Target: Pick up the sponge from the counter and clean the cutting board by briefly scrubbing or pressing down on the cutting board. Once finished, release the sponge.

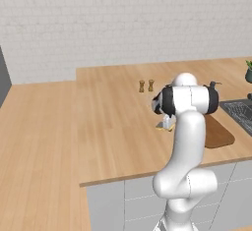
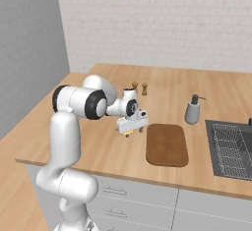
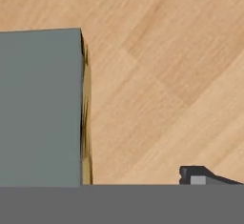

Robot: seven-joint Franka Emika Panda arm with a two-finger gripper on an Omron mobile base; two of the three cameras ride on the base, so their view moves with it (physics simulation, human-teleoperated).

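Observation:
The sponge (image 3: 40,108) lies on the light wood counter (image 1: 113,127), just left of the dark-brown cutting board (image 2: 167,144). In the hand view its grey-blue top covers the left side, with the yellow layer along its right edge. My gripper (image 2: 129,129) reaches down right over the sponge, whose yellow edge (image 2: 128,134) peeks out beneath the fingers. One dark fingertip (image 3: 198,175) stands well to the right of the sponge without touching it, and the other is hidden. The gripper looks open. In the left base view the arm hides part of the cutting board (image 1: 220,135).
Two small shakers (image 2: 139,87) stand behind the gripper. A grey soap dispenser (image 2: 192,110) sits beyond the board, with a sink and wire rack (image 2: 231,149) at the right. A plant (image 1: 249,72) is at the far right. The counter's front edge (image 2: 123,173) is close.

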